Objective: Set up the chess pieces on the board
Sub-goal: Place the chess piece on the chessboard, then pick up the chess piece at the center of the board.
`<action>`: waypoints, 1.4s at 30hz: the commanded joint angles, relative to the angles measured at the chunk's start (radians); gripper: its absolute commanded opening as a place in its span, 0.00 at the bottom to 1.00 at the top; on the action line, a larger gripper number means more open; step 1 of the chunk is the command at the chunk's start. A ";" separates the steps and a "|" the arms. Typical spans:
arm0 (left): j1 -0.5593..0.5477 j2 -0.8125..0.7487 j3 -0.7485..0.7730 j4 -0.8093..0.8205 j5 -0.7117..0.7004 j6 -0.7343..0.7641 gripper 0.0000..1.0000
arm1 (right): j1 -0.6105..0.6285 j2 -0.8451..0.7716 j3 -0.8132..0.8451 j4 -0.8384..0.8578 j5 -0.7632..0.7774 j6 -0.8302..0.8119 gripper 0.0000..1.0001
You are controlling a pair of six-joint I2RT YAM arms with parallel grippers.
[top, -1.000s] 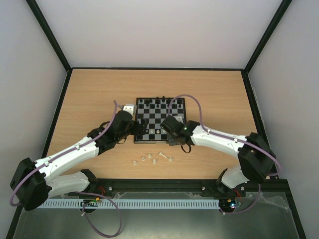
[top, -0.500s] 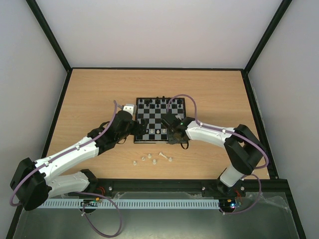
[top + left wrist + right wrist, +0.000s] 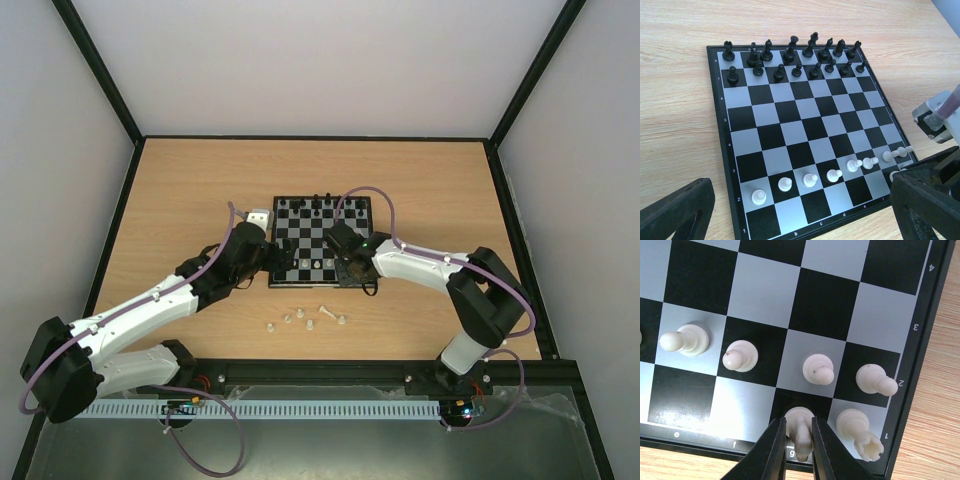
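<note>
beside the board's [image 3: 310, 238] left edge, the left gripper [image 3: 268, 262] hangs with its jaws wide apart and nothing between them. along the board's near rows stand pale chess pieces [image 3: 810, 180], with black pieces [image 3: 790, 55] on its far rows. at the board's near right corner, the right gripper [image 3: 798, 422] is clamped on one pale piece [image 3: 800, 432] standing on the g square.

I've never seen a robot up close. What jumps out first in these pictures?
The small chessboard in the middle of the table, with black pieces along its far rows and white pawns in a row on its near side. The right gripper pinches a white piece by the board's near-right corner, beside a rook. A few loose white pieces lie on the table before it.
</note>
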 commanded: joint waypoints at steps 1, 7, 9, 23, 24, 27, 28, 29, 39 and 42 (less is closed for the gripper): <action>0.005 -0.017 -0.012 0.008 -0.005 0.000 0.99 | -0.005 0.020 0.019 -0.026 -0.001 -0.013 0.16; 0.004 -0.017 -0.012 0.008 -0.007 -0.001 0.99 | -0.006 0.009 0.024 -0.032 -0.004 -0.015 0.22; 0.004 -0.017 -0.014 0.007 -0.008 -0.001 0.99 | -0.006 -0.009 0.023 -0.031 -0.008 -0.014 0.22; 0.006 -0.028 -0.018 0.008 -0.032 -0.004 0.99 | 0.130 -0.372 -0.136 -0.063 -0.100 0.062 0.35; 0.006 -0.031 -0.020 0.008 -0.033 -0.004 0.99 | 0.158 -0.379 -0.153 -0.063 -0.103 0.077 0.36; 0.007 -0.033 -0.021 0.007 -0.035 -0.004 0.99 | 0.235 -0.381 -0.194 -0.051 -0.106 0.116 0.37; 0.007 -0.033 -0.021 0.007 -0.035 -0.004 0.99 | 0.253 -0.378 -0.205 -0.046 -0.105 0.130 0.37; 0.007 -0.033 -0.020 0.006 -0.036 -0.006 0.99 | 0.268 -0.372 -0.214 -0.041 -0.102 0.150 0.37; 0.007 -0.033 -0.020 0.006 -0.041 -0.006 0.99 | 0.330 -0.252 -0.214 -0.003 -0.090 0.180 0.36; 0.007 -0.038 -0.021 0.005 -0.041 -0.006 0.99 | 0.331 -0.223 -0.206 -0.010 -0.082 0.184 0.34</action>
